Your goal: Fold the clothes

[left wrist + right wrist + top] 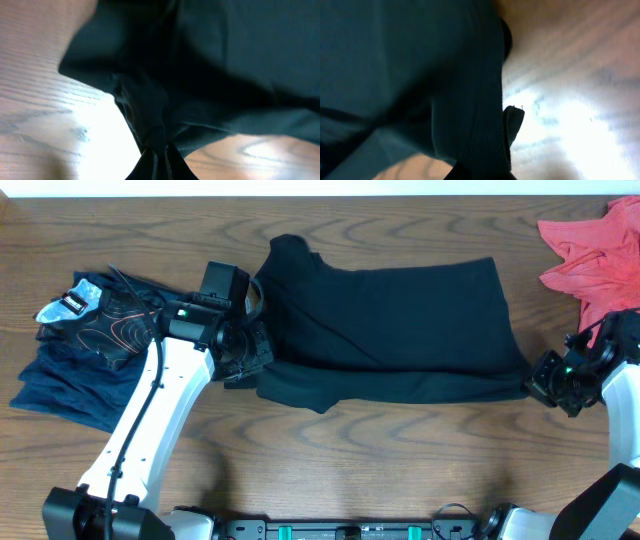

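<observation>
Draping wood-grain table (400, 455), black T-shirt (400, 320).

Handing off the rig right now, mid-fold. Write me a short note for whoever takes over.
Left gripper: shut on the black T-shirt, at its left edge.
Right gripper: shut on the same shirt's near-right corner.
Shirt: near edge held up off the table, spread sideways.
Done: it appears folded once lengthwise.
To do: probably carry the pinched edge over, then fold the ends in.
</observation>
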Controlling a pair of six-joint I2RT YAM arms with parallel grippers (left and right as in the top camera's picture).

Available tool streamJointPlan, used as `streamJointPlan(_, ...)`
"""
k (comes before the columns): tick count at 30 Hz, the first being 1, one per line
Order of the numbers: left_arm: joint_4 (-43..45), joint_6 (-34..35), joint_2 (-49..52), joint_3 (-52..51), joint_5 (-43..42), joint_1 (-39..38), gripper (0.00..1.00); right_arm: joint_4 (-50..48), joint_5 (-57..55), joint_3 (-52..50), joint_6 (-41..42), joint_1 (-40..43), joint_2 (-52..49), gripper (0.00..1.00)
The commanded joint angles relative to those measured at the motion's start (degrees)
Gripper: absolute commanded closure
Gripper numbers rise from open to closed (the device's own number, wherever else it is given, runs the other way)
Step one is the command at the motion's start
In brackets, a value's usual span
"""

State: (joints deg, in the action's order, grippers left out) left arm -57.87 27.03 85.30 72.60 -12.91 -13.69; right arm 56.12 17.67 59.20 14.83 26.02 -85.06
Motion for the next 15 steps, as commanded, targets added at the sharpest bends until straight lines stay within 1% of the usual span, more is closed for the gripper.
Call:
streamJointPlan(1,1.4,0.7,0.4,-0.6,5.7,0.2,0.94,-2.3,1.4,0.7,0.7,-0.3,0.6,0.99)
streamJointPlan(5,6.5,0.7,0.5,-1.9,6.6,0.2,0.94,-5.7,2.9,0.7,2.2,-0.3,0.3,0.97)
streamJointPlan(8,11.3,0.7,0.6,-4.1,6.6,0.2,0.94,-6.6,3.7,0.7,3.9,-0.3,-0.2,0.98)
streamJointPlan(15,17.4,0.7,2.5,-7.1,6.6,0.2,0.94,-12.2,3.6,0.7,5.3,-0.3,-2.5,0.99)
